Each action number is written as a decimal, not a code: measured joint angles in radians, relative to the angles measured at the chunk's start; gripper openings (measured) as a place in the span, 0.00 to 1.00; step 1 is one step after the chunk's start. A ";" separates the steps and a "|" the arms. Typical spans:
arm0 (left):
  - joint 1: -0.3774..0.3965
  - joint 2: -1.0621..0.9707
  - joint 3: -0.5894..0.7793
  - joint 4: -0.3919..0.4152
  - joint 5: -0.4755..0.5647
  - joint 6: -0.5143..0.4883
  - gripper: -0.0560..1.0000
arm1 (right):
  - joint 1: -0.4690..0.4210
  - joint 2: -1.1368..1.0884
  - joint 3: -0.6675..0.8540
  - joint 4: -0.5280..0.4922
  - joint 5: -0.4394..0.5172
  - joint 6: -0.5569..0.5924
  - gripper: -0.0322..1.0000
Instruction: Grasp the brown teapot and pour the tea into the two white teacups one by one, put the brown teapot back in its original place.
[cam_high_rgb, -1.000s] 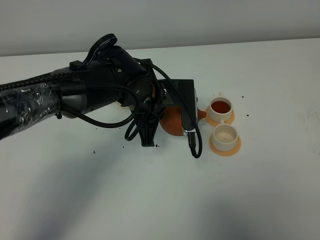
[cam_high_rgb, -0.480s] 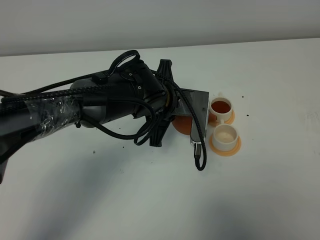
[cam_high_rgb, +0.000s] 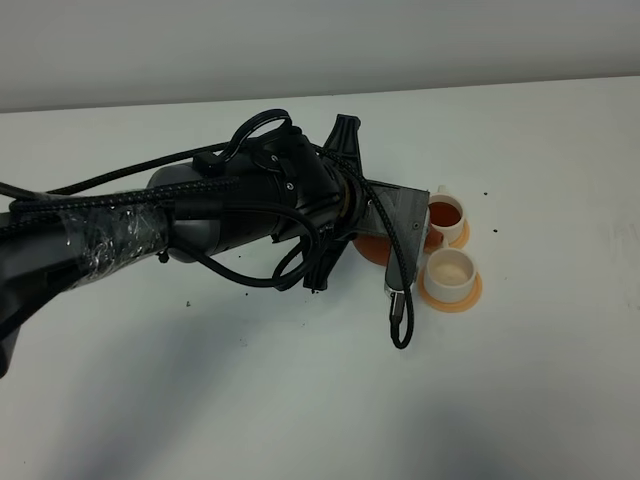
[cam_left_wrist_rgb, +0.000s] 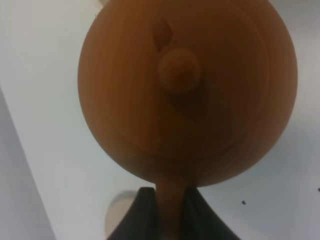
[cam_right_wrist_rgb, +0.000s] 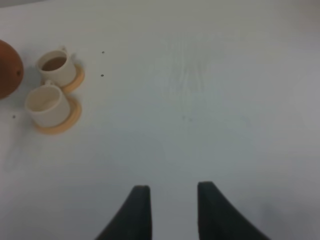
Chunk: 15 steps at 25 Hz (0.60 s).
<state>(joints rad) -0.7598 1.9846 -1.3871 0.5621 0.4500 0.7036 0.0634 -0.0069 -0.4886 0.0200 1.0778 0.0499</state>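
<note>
Your left tool (cam_left_wrist_rgb: 170, 196) clamps brown teapot (cam_left_wrist_rgb: 185, 100) by handle (cam_left_wrist_rgb: 170, 222) | lid knob (cam_left_wrist_rgb: 179, 70) faces its wrist camera, spout unseen | your right tool (cam_right_wrist_rgb: 174, 187) partly open

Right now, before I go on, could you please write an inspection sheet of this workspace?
Surface: white table, bare apart from a third coaster and what is listed below.
Job's things: teapot held close to the cups; far cup holds tea; near cup looks empty.
Clutter: orange coasters, one under each cup; a few dark specks.
Claws: left claw shut on the teapot handle; right claw open, holding nothing, over bare table.
Cables: black cable hangs in a loop from the left arm, near the near cup.
Surroundings: plain pale wall behind the table; nothing else seen.
</note>
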 joint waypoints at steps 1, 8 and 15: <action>-0.002 0.000 0.000 0.011 0.000 0.000 0.17 | 0.000 0.000 0.000 0.000 0.000 0.000 0.27; -0.005 0.000 0.000 0.079 -0.017 -0.002 0.17 | 0.000 0.000 0.000 0.000 0.000 -0.001 0.27; -0.005 0.030 -0.005 0.099 -0.051 -0.004 0.17 | 0.000 0.000 0.000 0.000 0.000 -0.001 0.27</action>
<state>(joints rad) -0.7651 2.0146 -1.3916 0.6616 0.3988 0.6994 0.0634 -0.0069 -0.4886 0.0200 1.0778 0.0489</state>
